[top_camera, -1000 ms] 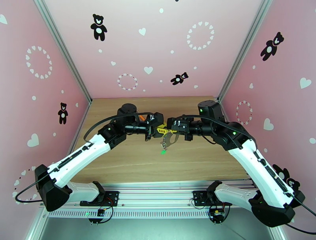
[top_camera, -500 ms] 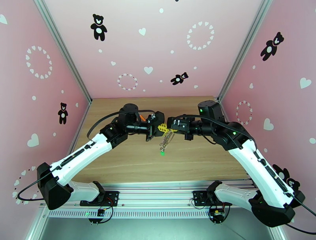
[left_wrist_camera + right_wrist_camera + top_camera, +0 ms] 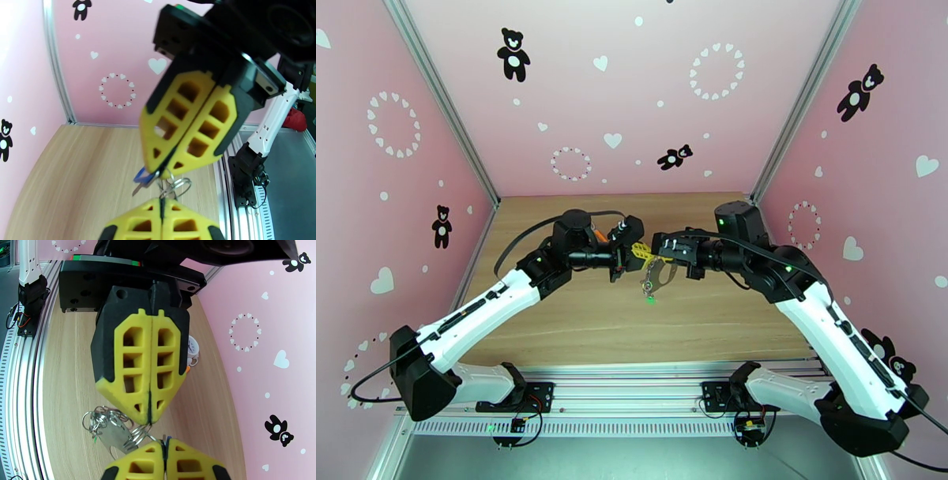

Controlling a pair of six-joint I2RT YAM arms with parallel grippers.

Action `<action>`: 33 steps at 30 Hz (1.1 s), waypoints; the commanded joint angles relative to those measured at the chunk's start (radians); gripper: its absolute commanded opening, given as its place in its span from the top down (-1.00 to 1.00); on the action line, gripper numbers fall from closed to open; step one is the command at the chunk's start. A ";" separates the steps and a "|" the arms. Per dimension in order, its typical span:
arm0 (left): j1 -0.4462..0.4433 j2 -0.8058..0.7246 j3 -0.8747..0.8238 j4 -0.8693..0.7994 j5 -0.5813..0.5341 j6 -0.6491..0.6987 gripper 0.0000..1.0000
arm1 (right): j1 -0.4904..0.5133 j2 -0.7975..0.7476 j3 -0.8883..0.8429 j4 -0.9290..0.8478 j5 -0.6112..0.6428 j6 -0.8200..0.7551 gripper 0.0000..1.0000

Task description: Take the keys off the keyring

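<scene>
Both grippers meet tip to tip above the middle of the table. My left gripper [image 3: 635,256] [image 3: 160,204] [image 3: 149,419] is shut, pinching the coiled metal ring of the keyring [image 3: 139,434] [image 3: 175,187]. Facing it, my right gripper [image 3: 653,256] [image 3: 164,444] [image 3: 158,170] is shut on the blue-tagged key [image 3: 141,176], whose blue edge peeks out at its tips. Below them the rest of the keyring [image 3: 657,274] hangs free: rings, a silver plate [image 3: 112,433] and the green-tagged key [image 3: 649,300] at the bottom.
A round white disc [image 3: 192,349] with an orange bit beside it lies on the wooden table [image 3: 577,324] behind the left gripper. Pink walls close in the back and both sides. A metal rail [image 3: 632,395] runs along the near edge.
My left gripper has closed onto the ring. The hanging bunch has swung slightly to the right, and the left arm has shifted a little toward the middle.
</scene>
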 commanded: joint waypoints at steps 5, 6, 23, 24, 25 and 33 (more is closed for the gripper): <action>0.005 -0.030 -0.028 0.088 -0.052 -0.135 1.00 | 0.006 -0.018 0.003 0.031 -0.004 -0.002 1.00; 0.005 -0.028 -0.030 0.100 -0.052 -0.147 1.00 | 0.006 -0.014 0.004 0.030 -0.004 -0.003 1.00; 0.006 -0.071 -0.014 -0.041 0.006 -0.019 0.43 | 0.006 0.005 0.012 0.025 -0.050 0.007 1.00; 0.006 -0.073 -0.015 -0.042 0.013 -0.021 0.38 | 0.007 0.006 0.012 0.023 -0.054 0.006 1.00; 0.006 -0.070 -0.015 -0.042 0.020 -0.024 0.34 | 0.006 0.005 0.011 0.024 -0.056 0.006 1.00; 0.005 -0.013 0.014 0.005 0.029 -0.046 0.18 | 0.007 0.005 0.012 0.034 -0.089 0.017 1.00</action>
